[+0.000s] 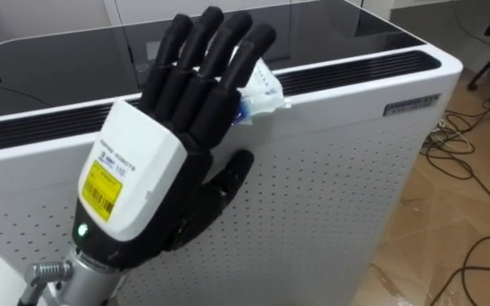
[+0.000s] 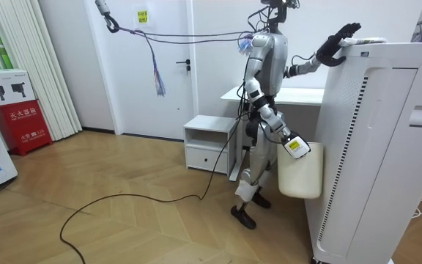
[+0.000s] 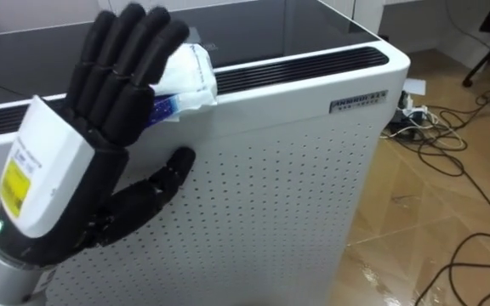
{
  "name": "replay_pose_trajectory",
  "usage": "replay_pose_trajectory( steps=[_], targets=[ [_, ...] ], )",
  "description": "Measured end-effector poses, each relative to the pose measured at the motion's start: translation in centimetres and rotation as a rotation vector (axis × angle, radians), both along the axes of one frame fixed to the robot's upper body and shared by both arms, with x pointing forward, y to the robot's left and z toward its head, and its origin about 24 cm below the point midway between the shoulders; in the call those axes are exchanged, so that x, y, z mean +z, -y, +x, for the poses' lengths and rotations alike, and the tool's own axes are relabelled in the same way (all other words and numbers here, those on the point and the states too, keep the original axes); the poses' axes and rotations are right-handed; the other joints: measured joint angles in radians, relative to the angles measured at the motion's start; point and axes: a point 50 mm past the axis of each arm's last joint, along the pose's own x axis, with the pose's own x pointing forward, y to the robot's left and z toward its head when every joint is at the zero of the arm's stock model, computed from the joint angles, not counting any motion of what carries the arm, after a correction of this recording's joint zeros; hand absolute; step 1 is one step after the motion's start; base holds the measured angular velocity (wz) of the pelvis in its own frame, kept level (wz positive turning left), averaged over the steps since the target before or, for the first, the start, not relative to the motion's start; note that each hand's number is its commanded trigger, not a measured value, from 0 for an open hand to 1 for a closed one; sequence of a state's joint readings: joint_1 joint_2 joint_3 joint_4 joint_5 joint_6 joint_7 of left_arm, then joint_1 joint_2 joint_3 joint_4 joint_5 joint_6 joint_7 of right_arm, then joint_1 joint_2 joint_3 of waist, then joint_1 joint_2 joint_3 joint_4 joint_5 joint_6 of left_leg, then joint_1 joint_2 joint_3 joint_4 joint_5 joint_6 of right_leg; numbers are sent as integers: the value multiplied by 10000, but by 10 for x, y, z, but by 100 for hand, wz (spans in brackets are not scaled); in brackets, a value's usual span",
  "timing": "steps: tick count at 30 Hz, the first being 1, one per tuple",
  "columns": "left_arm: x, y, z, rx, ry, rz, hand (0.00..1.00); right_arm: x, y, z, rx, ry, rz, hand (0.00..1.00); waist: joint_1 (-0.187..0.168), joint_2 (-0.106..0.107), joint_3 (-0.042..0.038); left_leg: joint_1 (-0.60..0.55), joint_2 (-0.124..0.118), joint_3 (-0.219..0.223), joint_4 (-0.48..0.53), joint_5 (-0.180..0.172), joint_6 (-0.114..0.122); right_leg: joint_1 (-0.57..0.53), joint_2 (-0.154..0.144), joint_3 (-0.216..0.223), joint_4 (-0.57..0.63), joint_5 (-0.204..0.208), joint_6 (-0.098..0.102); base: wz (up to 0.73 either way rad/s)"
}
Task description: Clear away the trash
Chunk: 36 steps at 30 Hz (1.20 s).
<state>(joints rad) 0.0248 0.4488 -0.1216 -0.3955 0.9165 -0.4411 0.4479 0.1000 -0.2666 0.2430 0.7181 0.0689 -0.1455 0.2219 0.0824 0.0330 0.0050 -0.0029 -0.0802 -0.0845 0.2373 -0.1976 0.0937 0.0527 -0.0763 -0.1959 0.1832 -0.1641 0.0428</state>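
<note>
Left hand (image 1: 173,110) is raised against the top front edge of the white unit (image 1: 339,178), fingers straight and thumb spread, gripping nothing; the garbage, a crumpled white wrapper (image 3: 190,75), lies on the unit's top by the dark vent slot (image 1: 356,68), just behind the fingertips; whether they touch it cannot be told. Right hand (image 2: 293,147) hangs low holding a white bin (image 2: 299,172). Step in hand: grasp. Reach over the edge so the palm covers the wrapper; bring the thumb in below or beside it; curl slowly, since light crumpled film will likely slide back along the smooth top if pushed; lift only once pinched.
</note>
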Motion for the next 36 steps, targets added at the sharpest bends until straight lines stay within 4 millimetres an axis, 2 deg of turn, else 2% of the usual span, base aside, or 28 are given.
replay_pose_trajectory(
  steps=[2,3,4,5,6,14,20,27,36],
  targets=[
    [-2,-1,-1,101,-133,-4,0,3,3,1,47,60,-86,100,10,72,-8,55,1,3,-35,28,-14,24,4,14,2,1,-1,0],
    [-4,-3,-1,207,-265,-14,4,4,4,1,68,107,-137,100,14,141,-42,83,9,1,-69,36,-24,35,11,21,2,1,-1,-3],
    [-6,-4,-1,327,-416,-20,17,4,5,1,76,117,-161,100,6,182,-65,132,16,1,-159,62,-36,40,17,36,6,2,-4,0],
    [-7,-4,-1,381,-489,-32,64,4,5,1,79,111,-167,100,1,211,-84,148,21,0,-197,76,-44,40,20,36,9,4,-7,0],
    [-8,-5,-1,478,-629,-22,100,5,6,1,89,103,-183,100,-6,233,-95,153,34,-1,-280,89,-57,36,31,36,11,10,-19,0],
    [-13,-9,1,976,-1089,-67,100,7,7,2,98,82,-247,100,-16,288,-67,162,114,18,-356,180,-151,33,95,22,49,48,-104,0],
    [1,-14,5,1148,-539,-933,100,11,6,6,69,242,-222,100,-90,190,-3,166,160,21,-406,231,-234,8,147,17,37,38,-186,0],
    [8,-16,3,1206,-125,-1129,100,12,10,6,-172,158,-265,100,-172,84,-19,174,173,68,-400,239,-245,-9,162,25,7,-5,-241,0],
    [14,-16,1,1093,183,-1386,100,11,10,6,-135,100,-238,100,-180,84,-19,157,170,13,-424,239,-245,-8,167,24,-31,-5,-241,0]
  ],
)
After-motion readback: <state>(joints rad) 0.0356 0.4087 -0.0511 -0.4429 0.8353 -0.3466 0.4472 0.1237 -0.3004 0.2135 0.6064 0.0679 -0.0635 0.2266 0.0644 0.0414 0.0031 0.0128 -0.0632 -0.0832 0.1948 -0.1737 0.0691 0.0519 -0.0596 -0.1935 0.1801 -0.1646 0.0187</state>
